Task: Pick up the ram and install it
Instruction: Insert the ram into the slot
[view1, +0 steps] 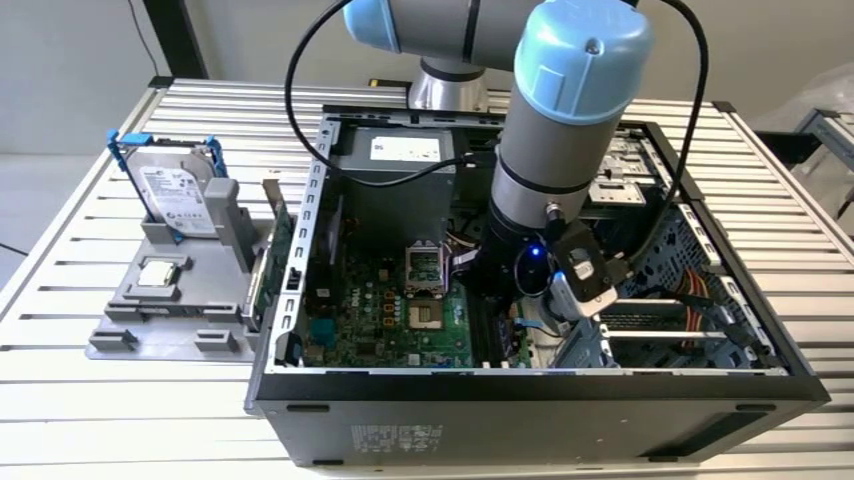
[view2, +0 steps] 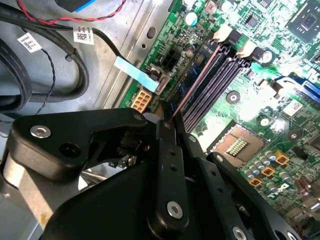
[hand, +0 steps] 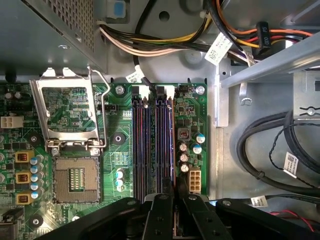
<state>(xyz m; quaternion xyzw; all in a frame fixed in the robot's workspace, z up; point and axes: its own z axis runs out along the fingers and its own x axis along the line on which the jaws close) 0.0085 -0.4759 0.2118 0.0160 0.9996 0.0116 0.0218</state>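
Jaws closed on ram (view2: 197, 82), its edge in the motherboard slots (hand: 150, 145)

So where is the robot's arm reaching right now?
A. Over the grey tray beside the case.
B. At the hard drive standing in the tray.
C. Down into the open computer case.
C: the end effector is inside the computer case, over the motherboard's dark memory slots.

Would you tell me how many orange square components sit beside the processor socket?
3 orange squares in a row beside the socket: one end, middle, other end. More may be hidden.
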